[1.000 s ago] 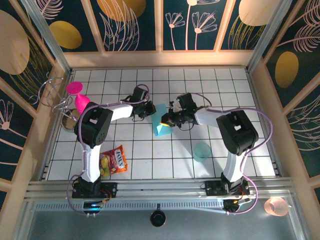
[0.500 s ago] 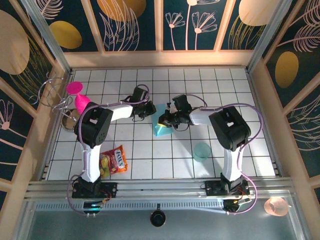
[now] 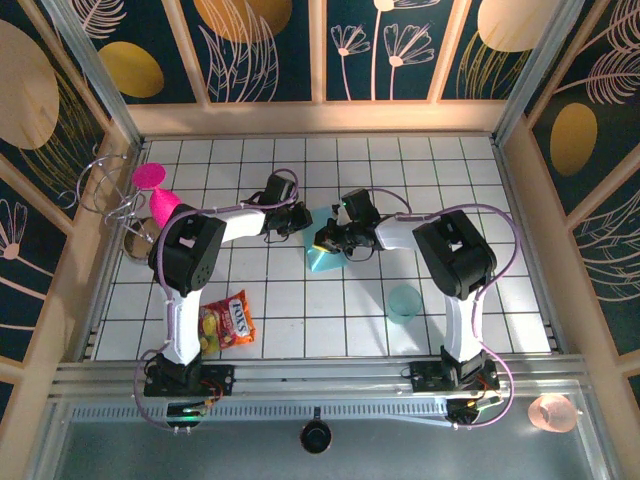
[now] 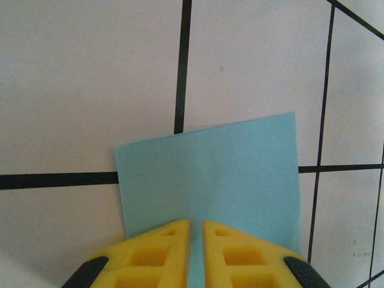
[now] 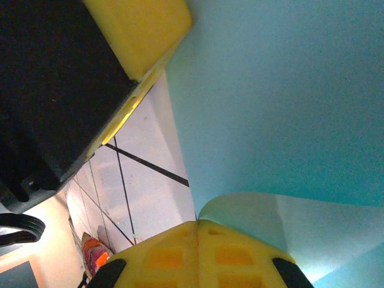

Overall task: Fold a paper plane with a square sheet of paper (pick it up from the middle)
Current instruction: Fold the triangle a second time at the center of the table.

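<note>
From above, both my arms reach low to the table's middle. My left gripper (image 3: 300, 218) and right gripper (image 3: 330, 240) meet at the square sheet of paper (image 3: 322, 260), and a teal cup (image 3: 404, 303) stands well apart.

On my left wrist, the fingers (image 4: 157, 255) are nearly together on the sheet's near edge.

On my right wrist, the fingers (image 5: 162, 258) are pressed shut on a curled flap, with my left finger touching the sheet.

The left gripper's (image 4: 192, 223) yellow plastic fingers (image 4: 157, 249), drawn almost together with only a sliver of gap, rest on the near edge of a thin matte light-blue sheet of paper (image 4: 210, 174). The sheet spreads over the black grid lines (image 4: 182, 60) of the white tiled tabletop (image 4: 90, 78).
</note>
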Robot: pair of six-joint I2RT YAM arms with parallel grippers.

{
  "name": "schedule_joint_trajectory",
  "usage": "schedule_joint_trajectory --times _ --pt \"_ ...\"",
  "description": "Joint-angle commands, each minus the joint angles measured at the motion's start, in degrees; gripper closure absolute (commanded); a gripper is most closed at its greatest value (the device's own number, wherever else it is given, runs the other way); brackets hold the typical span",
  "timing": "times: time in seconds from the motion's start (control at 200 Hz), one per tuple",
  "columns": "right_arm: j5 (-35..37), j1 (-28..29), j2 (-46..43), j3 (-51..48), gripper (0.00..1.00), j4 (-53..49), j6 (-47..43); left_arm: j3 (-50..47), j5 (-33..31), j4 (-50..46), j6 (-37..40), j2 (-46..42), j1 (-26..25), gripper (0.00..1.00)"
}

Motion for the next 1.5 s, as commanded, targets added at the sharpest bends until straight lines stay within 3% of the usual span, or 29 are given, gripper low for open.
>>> schedule_joint_trajectory --times 0.0,1.497 --pt "-0.1 0.6 1.2 1.7 1.00 0.2 -0.8 -1.4 0.9 -1.9 0.8 -0.1 0.1 0.86" --pt "2.4 0.6 3.6 2.3 0.98 -4.0 -1.3 -3.1 1.8 -0.4 0.1 -2.4 0.1 0.85"
